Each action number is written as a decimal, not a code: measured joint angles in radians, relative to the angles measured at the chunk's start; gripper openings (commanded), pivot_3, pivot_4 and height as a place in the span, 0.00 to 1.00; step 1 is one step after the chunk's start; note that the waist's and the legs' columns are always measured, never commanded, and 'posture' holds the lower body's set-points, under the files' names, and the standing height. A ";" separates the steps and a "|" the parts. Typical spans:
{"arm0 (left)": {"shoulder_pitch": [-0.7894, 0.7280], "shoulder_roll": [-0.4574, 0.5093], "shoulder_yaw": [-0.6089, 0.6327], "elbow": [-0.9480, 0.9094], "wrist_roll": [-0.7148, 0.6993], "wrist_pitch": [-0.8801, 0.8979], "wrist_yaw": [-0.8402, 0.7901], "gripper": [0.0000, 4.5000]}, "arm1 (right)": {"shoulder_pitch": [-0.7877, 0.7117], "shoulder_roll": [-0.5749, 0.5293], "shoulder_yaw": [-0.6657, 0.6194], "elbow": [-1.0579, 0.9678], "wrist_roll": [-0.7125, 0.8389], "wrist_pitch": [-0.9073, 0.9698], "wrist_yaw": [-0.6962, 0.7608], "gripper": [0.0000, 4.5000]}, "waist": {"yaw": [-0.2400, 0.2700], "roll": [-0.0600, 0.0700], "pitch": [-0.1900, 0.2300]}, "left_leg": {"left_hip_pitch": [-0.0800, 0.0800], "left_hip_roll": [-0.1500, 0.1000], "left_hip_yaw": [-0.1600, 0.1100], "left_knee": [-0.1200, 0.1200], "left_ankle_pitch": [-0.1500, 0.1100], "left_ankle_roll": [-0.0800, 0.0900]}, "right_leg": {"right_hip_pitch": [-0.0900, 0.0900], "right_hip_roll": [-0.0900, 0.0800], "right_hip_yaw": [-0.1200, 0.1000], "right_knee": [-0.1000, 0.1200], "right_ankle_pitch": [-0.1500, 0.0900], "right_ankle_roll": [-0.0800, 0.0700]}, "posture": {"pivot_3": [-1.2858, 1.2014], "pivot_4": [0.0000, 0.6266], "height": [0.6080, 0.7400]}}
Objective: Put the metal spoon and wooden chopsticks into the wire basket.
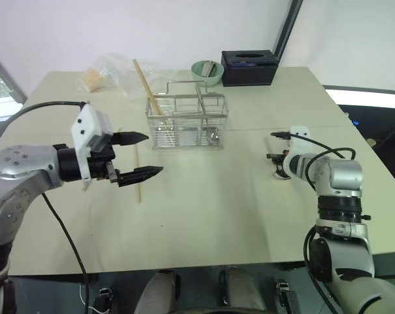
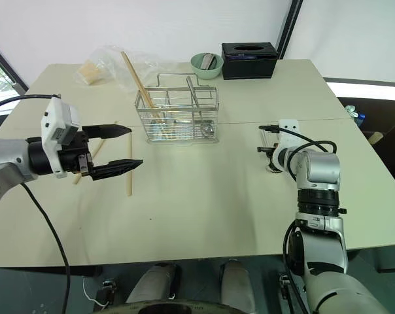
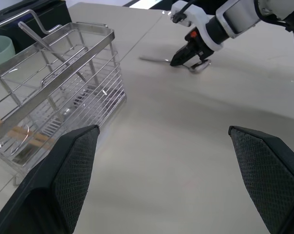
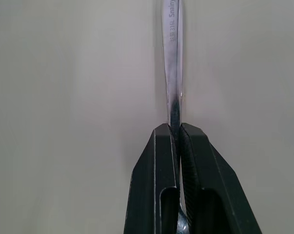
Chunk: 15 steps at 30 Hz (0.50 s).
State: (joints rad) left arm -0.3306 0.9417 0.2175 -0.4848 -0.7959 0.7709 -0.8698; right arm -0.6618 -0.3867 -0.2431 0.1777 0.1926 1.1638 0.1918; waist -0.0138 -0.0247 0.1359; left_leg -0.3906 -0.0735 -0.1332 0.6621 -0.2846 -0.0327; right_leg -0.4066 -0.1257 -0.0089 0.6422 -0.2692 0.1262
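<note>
one spoon (image 4: 172, 73) in right claw (image 4: 178, 141), at least three chopsticks (image 2: 128, 171), one basket (image 2: 178, 118)

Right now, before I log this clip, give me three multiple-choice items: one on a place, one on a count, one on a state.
1. Where does the metal spoon lie?
A. in the wire basket
B. on the table
C. in the green bowl

2. How many wooden chopsticks lean inside the wire basket?
A. none
B. one
C. three

3. How is the right claw?
A. shut on the spoon
B. wide open
C. holding a chopstick

Answers:
1 B: the spoon's handle rests flat on the table, apart from the basket.
2 B: one chopstick in the basket sticks out of it, two other chopsticks on the table lie by the left claw.
3 A: the right wrist view shows its fingers pinching the handle.
</note>
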 measured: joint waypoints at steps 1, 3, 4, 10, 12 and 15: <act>-0.001 -0.005 0.000 0.001 0.000 0.000 0.003 1.00 | 0.000 -0.007 -0.005 -0.004 0.008 -0.022 0.011 0.00 | 0.000 0.000 0.000 | 0.000 0.000 0.000 0.000 0.000 0.000 | 0.000 0.000 0.000 0.001 0.000 0.000 | 0.52 0.24 0.31; -0.006 -0.011 0.000 0.005 0.002 0.000 0.009 1.00 | -0.006 -0.017 -0.032 -0.034 0.036 -0.077 0.046 0.00 | 0.000 0.001 0.001 | 0.000 0.000 0.000 0.000 0.000 0.000 | -0.001 0.000 0.000 0.002 0.000 0.001 | 0.52 0.24 0.31; -0.009 -0.014 0.000 0.009 0.002 -0.001 0.014 1.00 | -0.021 -0.017 -0.053 -0.058 0.062 -0.107 0.068 0.00 | -0.001 0.002 0.001 | 0.000 0.000 0.000 0.000 0.000 0.000 | -0.001 0.000 0.000 0.002 0.000 0.001 | 0.52 0.24 0.31; -0.040 -0.037 -0.002 0.024 0.016 -0.009 0.038 1.00 | -0.253 0.019 -0.157 -0.208 0.255 -0.217 0.138 0.00 | -0.007 0.002 0.002 | 0.001 0.002 -0.001 -0.002 0.000 0.000 | -0.003 0.004 0.000 0.004 0.000 0.001 | 0.52 0.24 0.31; -0.040 -0.043 -0.002 0.034 0.021 -0.012 0.045 1.00 | -0.285 0.055 -0.155 -0.220 0.285 -0.240 0.132 0.00 | -0.005 -0.001 0.000 | 0.001 0.002 -0.003 -0.003 0.000 0.000 | -0.003 0.005 0.000 0.005 0.000 0.000 | 0.52 0.24 0.31; -0.052 -0.063 -0.002 0.038 0.022 -0.012 0.068 1.00 | -0.303 0.172 -0.108 -0.195 0.302 -0.282 0.109 0.00 | -0.005 0.000 0.000 | 0.000 0.002 -0.003 -0.001 0.000 0.000 | -0.006 0.005 0.002 0.005 0.001 0.000 | 0.52 0.24 0.31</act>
State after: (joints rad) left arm -0.3828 0.8791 0.2152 -0.4472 -0.7735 0.7584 -0.8018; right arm -0.9649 -0.2147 -0.3509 -0.0173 0.4949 0.8815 0.3004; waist -0.0192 -0.0251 0.1361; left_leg -0.3902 -0.0714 -0.1359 0.6610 -0.2847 -0.0328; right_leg -0.4122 -0.1211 -0.0073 0.6475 -0.2684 0.1259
